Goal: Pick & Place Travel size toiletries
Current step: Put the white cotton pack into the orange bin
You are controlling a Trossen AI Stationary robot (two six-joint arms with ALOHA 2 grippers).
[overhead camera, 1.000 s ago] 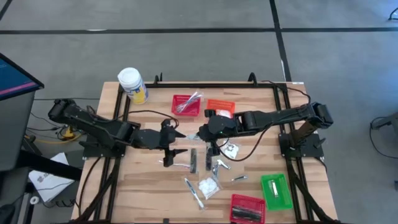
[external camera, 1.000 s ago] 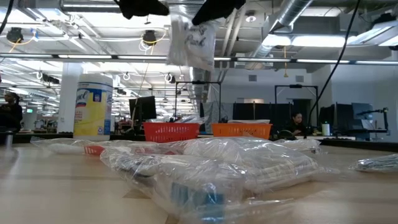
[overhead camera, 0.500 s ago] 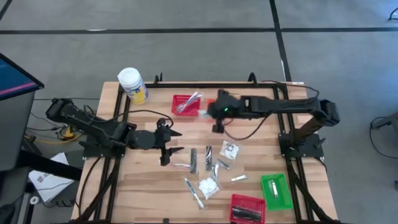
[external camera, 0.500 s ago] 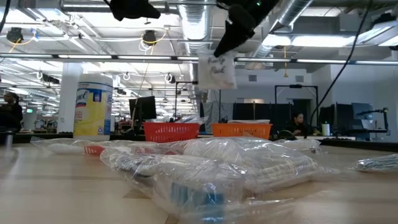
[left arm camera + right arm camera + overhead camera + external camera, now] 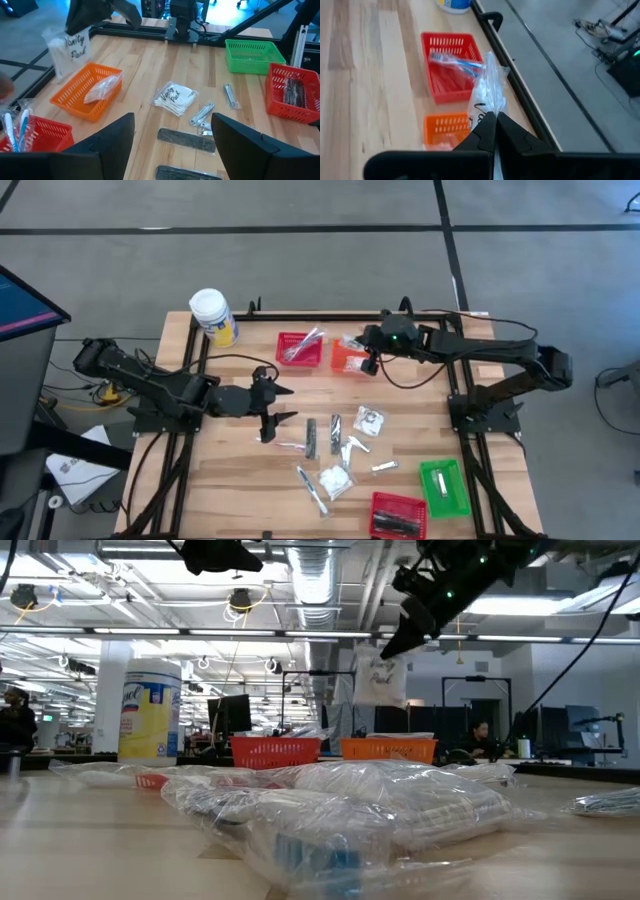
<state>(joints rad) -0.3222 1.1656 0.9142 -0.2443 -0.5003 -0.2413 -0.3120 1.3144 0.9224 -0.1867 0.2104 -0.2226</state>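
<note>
Orange plastic basket [image 5: 350,358] at far centre of the wooden bench [image 5: 230,470]: one clear-wrapped packet [image 5: 102,89] lies inside. Red plastic basket [image 5: 299,348] just left of it holds blue-and-white slim sticks [image 5: 454,59]. Second red basket [image 5: 397,515] at the near right edge holds dark slim items [image 5: 293,92]. Green plastic basket [image 5: 443,486] beside it; contents not discernible.

Right pincer [image 5: 358,345] hangs in the air over the orange basket, clenched on the top edge of a clear-wrapped white packet with script lettering [image 5: 380,678]; the packet dangles clear of the basket below.

Left pincer [image 5: 277,405] hovers above bench centre-left, fingers [image 5: 112,145] spread apart, grasping nothing.

Loose on the bench between the arms and toward the near edge: a similar lettered packet of white swabs [image 5: 174,99], silver-grey sticks [image 5: 335,427], a dark flat strip [image 5: 186,139], and more clear-wrapped packets [image 5: 335,478]. Large white-lidded yellow jar [image 5: 213,316] stands at the far left corner.

Room behind: open office with ceiling ducts, strip lights, monitors, and a seated person [image 5: 478,740] in the distance.
</note>
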